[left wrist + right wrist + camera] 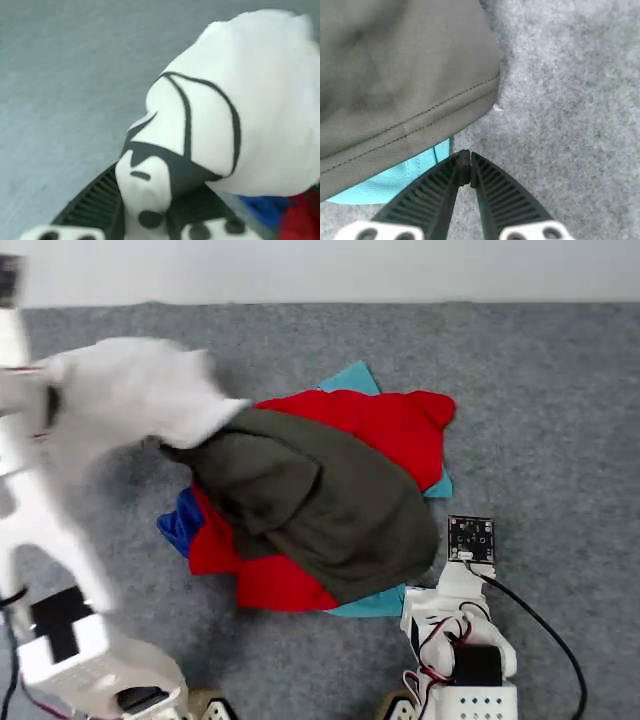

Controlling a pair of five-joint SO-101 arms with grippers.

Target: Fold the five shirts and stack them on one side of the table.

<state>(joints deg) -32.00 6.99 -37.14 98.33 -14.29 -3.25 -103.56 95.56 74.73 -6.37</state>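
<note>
The grey table (560, 390) lay under everything, and no folded stack stood on either side of it. By my judgement the task was barely begun: nothing was folded, nothing stacked, and all five shirts were left to do.

Four of them sat in one loose heap in the middle. The olive shirt (320, 500) was the biggest thing showing, draped crumpled across the top of the heap. The red shirt (390, 425) spread beneath it, poking out at the far side and again at the near edge. The white shirt (130, 390) was the one I had hold of. It hung bunched from my left arm, out to the left of the heap, with its trailing end reaching the olive shirt's edge. The teal shirt (350, 378) lay at the bottom, showing a far corner and a strip along the near side. Of the blue shirt (180, 525) only a small fold stuck out at the left of the pile.

My left gripper (150, 205) was clamped on a gathered wad of white cloth with black lines printed on it. My right gripper (466, 167) had its tips pressed together on nothing, low over the table just beside the olive hem and the teal corner.
</note>
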